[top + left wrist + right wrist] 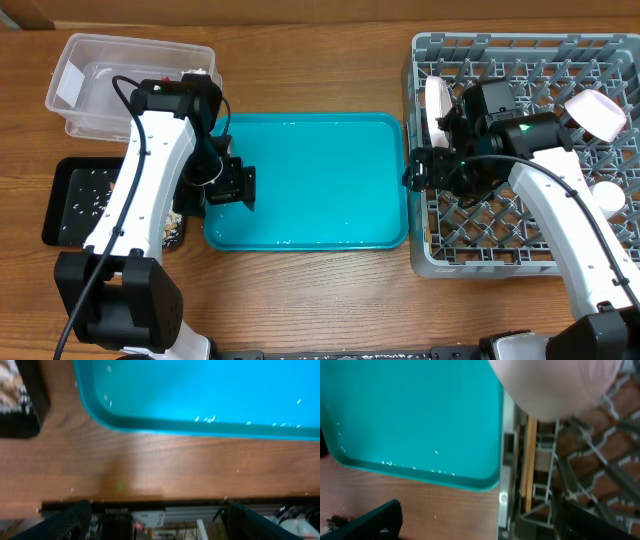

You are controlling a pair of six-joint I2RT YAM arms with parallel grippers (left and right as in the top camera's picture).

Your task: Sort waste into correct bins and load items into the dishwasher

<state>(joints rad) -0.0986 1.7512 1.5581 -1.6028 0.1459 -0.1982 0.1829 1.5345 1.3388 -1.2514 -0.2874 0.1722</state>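
Far left: clear tub (128, 88), and nearer the robot the black tray (52, 205), scattered with rice grains (90, 193). Left gripper (238, 187), jaws spread and empty, hangs over the teal tray's (320, 170) left rim, just beside the black tray. Right gripper (418, 168), jaws likewise apart and empty, hangs at the grey dish rack's (520, 42) left edge, above the chopsticks (530, 460) lying inside it, near the upright plate (437, 105).

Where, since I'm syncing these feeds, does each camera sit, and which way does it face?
Overhead: above table, straight down on teal tray, dish rack, clear tub; left arm, right arm show.
Left wrist: on left arm, facing down at tray's near rim and table; left claw tips show.
Right wrist: on right arm, facing tray corner, rack edge, chopsticks; right claw tips show.
Shared: teal tray.
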